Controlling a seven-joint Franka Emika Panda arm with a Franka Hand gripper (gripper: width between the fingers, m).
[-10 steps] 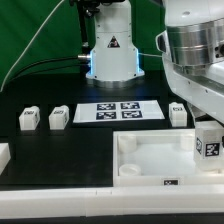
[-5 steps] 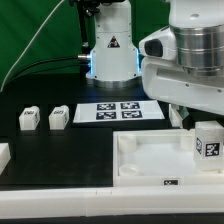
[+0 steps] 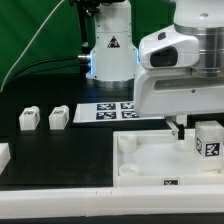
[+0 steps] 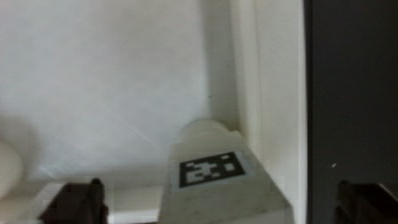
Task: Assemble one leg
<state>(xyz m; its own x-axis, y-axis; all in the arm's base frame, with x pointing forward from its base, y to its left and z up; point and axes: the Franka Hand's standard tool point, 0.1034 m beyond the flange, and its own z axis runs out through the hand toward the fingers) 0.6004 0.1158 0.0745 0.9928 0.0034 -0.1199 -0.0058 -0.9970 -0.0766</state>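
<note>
A leg [image 3: 208, 140], a small white block with a tag on its face, stands upright at the near right corner of the large white tray [image 3: 150, 160]. In the wrist view the same leg [image 4: 214, 165] sits against the tray's wall, between my two dark fingertips [image 4: 80, 200]. They stand wide apart and do not touch it. My gripper [image 4: 222, 208] is open and empty. In the exterior view the hand [image 3: 175, 85] hangs low over the tray's near right corner, with one finger [image 3: 179, 128] just beside the leg. Two more legs [image 3: 29, 119] [image 3: 59, 116] stand at the left.
The marker board [image 3: 112, 110] lies behind the tray, partly hidden by my hand. The arm's base [image 3: 112, 55] stands at the back. A white piece [image 3: 3, 155] shows at the exterior view's left edge.
My hand has swung toward the exterior view's left over the tray's near right corner. It now hides the block behind the tray. The leg in the tray has not moved.
</note>
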